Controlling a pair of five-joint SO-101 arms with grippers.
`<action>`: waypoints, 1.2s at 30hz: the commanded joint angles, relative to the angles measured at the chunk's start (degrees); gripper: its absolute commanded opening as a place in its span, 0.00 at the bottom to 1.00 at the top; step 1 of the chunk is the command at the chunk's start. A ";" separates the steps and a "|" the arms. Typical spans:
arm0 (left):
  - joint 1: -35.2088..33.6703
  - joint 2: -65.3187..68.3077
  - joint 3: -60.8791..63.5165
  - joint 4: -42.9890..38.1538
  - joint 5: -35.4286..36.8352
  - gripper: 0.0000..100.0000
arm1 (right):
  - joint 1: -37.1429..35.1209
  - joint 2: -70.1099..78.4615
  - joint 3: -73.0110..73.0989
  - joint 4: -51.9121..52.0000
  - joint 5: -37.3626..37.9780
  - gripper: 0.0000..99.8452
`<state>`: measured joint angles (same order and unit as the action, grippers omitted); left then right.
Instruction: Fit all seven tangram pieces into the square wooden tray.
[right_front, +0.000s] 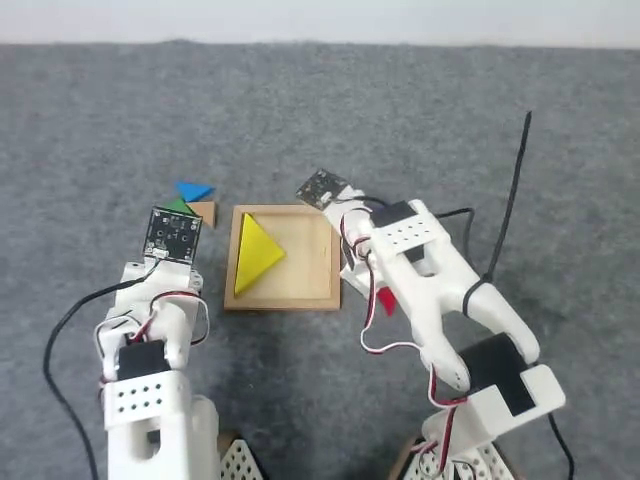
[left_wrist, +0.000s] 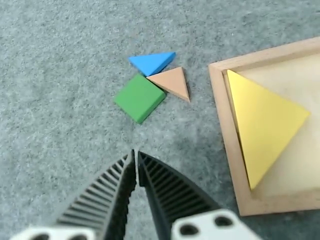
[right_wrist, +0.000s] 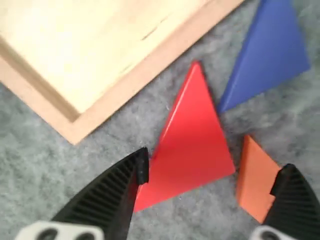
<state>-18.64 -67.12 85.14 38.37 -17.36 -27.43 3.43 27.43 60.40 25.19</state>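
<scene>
**Now: one piece in the tray, six out on the carpet**

The wooden tray (right_front: 283, 300) lies flat on the grey carpet (right_front: 450, 130) between the two arms. The yellow triangle (right_front: 255, 252) lies flat inside it. Its long side runs along the tray wall on the left arm's side. Its tip points across to the right arm's side, and bare wood shows past the tip.

Three small pieces sit close together on the carpet, just beyond the tray's far left corner. These are a light blue triangle (left_wrist: 152, 62), a green square (left_wrist: 139, 97) and a tan triangle (left_wrist: 171, 82). The tan one touches the other two. The left gripper (left_wrist: 136, 162) hangs over the carpet near them with its jaws pressed together, holding nothing.

Beside the tray's right wall lie a red triangle (right_wrist: 192, 145), a dark blue triangle (right_wrist: 270, 55) and an orange piece (right_wrist: 255, 177). The red triangle's sharp tip points at the tray's outer edge and stops just beside it. The right gripper (right_wrist: 215, 171) hangs over the red triangle with its jaws spread wide. One jaw is at the red triangle's edge and the other is over the orange piece.
</scene>
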 joint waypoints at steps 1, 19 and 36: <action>0.53 -1.49 -0.66 -0.88 -0.53 0.01 | -1.71 -2.07 -0.79 0.84 -0.79 0.38; 0.53 -1.49 -0.48 -0.97 -0.62 0.01 | -2.95 -1.89 3.78 1.63 -2.46 0.38; 0.53 -1.49 -0.40 -0.97 -0.62 0.01 | -1.36 3.74 3.34 -1.36 1.23 0.27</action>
<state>-18.64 -67.12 85.14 38.37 -17.36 -28.48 6.77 31.47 60.31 23.43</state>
